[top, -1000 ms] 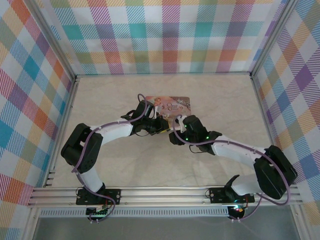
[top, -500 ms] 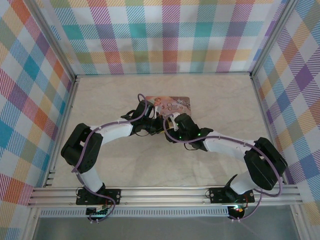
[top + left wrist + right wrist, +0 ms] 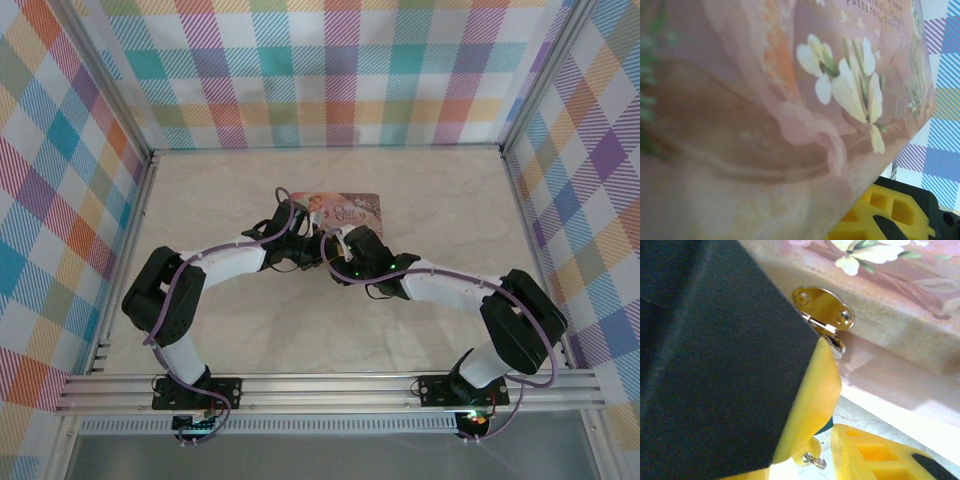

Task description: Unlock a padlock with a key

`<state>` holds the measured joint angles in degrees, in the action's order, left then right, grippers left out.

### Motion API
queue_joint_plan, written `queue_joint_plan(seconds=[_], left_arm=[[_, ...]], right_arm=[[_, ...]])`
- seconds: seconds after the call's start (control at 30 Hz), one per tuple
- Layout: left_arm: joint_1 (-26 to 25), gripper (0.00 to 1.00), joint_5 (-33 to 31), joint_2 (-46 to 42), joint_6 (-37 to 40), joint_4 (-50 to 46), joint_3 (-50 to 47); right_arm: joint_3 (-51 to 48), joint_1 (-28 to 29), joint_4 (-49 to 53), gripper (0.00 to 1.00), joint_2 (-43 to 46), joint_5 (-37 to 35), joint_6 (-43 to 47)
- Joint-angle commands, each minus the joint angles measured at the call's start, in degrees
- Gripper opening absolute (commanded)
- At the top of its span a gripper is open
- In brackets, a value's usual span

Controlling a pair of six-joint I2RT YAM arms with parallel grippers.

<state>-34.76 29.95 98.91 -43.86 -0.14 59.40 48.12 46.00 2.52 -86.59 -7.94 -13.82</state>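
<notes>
— Two arms meet at mid-table. Why there?

— The work point is the near side of the flowered box (image 3: 345,208). The left gripper (image 3: 308,250) comes in from the left and the right gripper (image 3: 336,246) from the right. Their tips almost touch just near of the box. Judgement: one steadies the lock while the other presents the key.

— Where is the padlock?

— In the right wrist view, a brass clasp (image 3: 822,307) sits on the near face of the box, with a silver piece (image 3: 834,344) directly beneath it. The padlock should hang at this point. Its body cannot be made out behind the yellow finger (image 3: 810,385).

— State of the right gripper?

— Narrow. A small ring (image 3: 812,458) hangs at the gap between the two fingers. Judgement: the key is not yet clamped there, with its blade hidden.

— And the left?

— Cannot tell. Its wrist view shows the box at very close range and one yellow fingertip (image 3: 875,215) at lower right.

— Obstructions?

— The box wall stands directly behind the clasp, and both gripper heads crowd the same spot. Little room is left to line up the key. The checked walls (image 3: 340,80) stand well apart and do not interfere.
</notes>
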Motion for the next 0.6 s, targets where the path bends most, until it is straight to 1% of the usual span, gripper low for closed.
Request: queue_joint_plan(seconds=[0.0, 0.1, 0.13, 0.23, 0.3, 0.33, 0.5, 0.57], left_arm=[[-0.7, 0.09, 1.5, -1.9, 0.8, 0.8, 2.5], [-0.7, 0.09, 1.5, -1.9, 0.9, 0.7, 2.5], [-0.7, 0.09, 1.5, -1.9, 0.9, 0.7, 2.5], [-0.7, 0.09, 1.4, -1.8, 1.0, 0.5, 2.6], [-0.7, 0.09, 1.3, -1.8, 1.1, 0.5, 2.4], [-0.7, 0.09, 1.3, -1.8, 1.1, 0.4, 2.4], [-0.7, 0.1, 1.1, -1.7, 1.1, 0.5, 1.9], [-0.7, 0.11, 0.9, -1.8, 1.1, 0.5, 1.5]], right_arm=[[1.4, 0.6, 0.7, 0.36, -0.5, -0.3, 1.4], [1.2, 0.6, 0.8, 0.35, -0.5, -0.3, 1.5], [1.2, 0.6, 0.9, 0.31, -0.5, -0.3, 1.6], [1.1, 0.5, 1.0, 0.11, -0.4, 0.1, 1.8], [1.0, 0.6, 0.7, 0.01, -0.2, 0.4, 1.9], [0.8, 0.6, 0.4, 0.0, -0.1, 0.5, 2.0], [0.4, 0.6, 0.0, 0.0, -0.2, 1.2, 2.3], [0.1, 0.6, -0.6, 0.0, -0.2, 2.2, 2.5]])
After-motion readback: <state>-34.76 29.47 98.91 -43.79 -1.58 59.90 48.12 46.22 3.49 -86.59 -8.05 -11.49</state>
